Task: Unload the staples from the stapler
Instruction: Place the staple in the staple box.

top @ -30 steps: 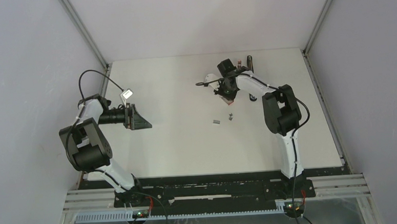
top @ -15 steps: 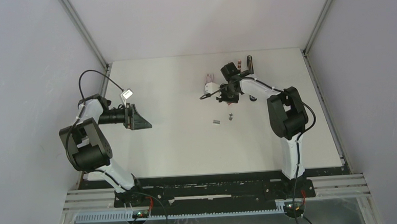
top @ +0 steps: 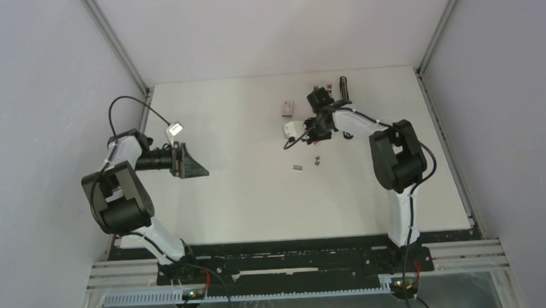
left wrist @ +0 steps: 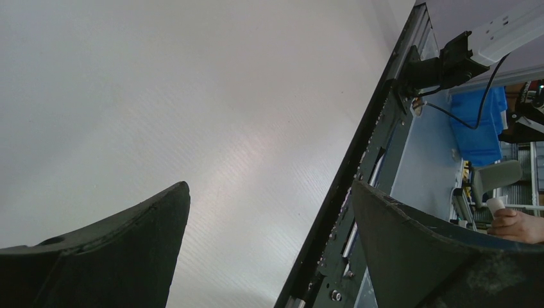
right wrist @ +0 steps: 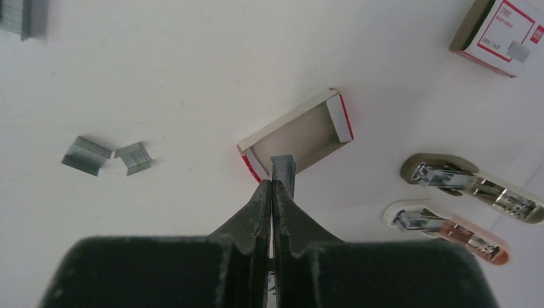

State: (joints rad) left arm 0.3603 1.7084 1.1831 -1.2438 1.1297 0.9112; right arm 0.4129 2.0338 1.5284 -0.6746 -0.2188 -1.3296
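The right gripper [right wrist: 272, 185] is closed tight. Its tips are at a strip of staples [right wrist: 283, 172] that sits at the open end of a small cardboard tray [right wrist: 301, 131] — whether the strip is pinched or only touched I cannot tell. Compared with a second ago, the right wrist has turned nearly on the spot, and its forearm and elbow have swung rightward. That move has uncovered the pink-and-white box [top: 287, 109], which was hidden under the wrist before. The stapler [top: 344, 87] lies where it lay, at the far edge of the table just beyond the right wrist, and neither arm touches it. Two clumps of loose staples [top: 298, 168] rest on the table nearer the bases, in the same spots as before. The left gripper [left wrist: 266, 192] has not moved — it hangs over the left side of the table with its jaws spread wide, holding nothing.
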